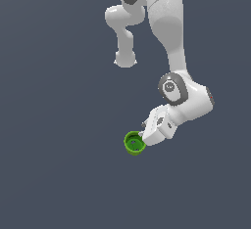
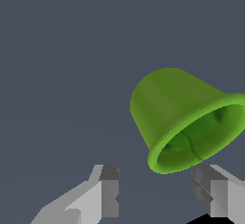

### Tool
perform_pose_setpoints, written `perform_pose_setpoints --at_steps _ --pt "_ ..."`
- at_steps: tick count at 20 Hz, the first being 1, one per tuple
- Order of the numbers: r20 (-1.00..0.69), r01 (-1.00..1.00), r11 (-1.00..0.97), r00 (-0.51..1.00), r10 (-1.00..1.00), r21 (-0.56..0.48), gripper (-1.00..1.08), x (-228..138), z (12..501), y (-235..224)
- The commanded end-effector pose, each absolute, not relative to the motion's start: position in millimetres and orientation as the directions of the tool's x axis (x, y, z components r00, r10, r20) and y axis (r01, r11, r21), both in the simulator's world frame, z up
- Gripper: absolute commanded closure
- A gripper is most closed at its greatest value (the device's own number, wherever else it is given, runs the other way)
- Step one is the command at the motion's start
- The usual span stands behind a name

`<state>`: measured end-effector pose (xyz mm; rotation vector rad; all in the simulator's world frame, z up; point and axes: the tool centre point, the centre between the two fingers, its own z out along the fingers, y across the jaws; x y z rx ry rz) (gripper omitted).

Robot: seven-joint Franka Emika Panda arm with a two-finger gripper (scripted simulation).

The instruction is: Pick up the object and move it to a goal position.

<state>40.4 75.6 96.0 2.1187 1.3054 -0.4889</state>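
Two fingers (image 2: 109,189) of the gripper (image 1: 143,136) stand spread apart, gripping nothing. The green cup (image 2: 184,117) lies just beyond them, tilted, its rim nearest one finger and not centred between them, seemingly so the jaws can straddle it before closing.

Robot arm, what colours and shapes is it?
The arm is glossy white, built of thick rounded tubes with dark grey rings at the joints. A small red spot marks the wrist. The blocky white gripper ends in square grey fingertips. No cables show.
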Motion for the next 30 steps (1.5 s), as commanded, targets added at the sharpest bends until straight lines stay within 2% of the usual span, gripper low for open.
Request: perform_pose_setpoints --at_steps 1,10,20,21,30 --pt "-0.614 0.909 -0.295 0.416 0.670 0.294 -0.20 43.8 95.2 78.1" --pt "-0.640 0.923 -0.252 0.384 0.665 0.292 -0.20 46.6 93.5 81.3" --pt "-0.643 0.924 -0.247 0.380 0.665 0.291 -0.20 47.4 72.9 60.5" --pt "-0.643 0.924 -0.247 0.380 0.665 0.291 1.08 47.4 72.9 60.5" --pt "-0.643 0.924 -0.247 0.380 0.665 0.291 1.08 47.4 72.9 60.5"
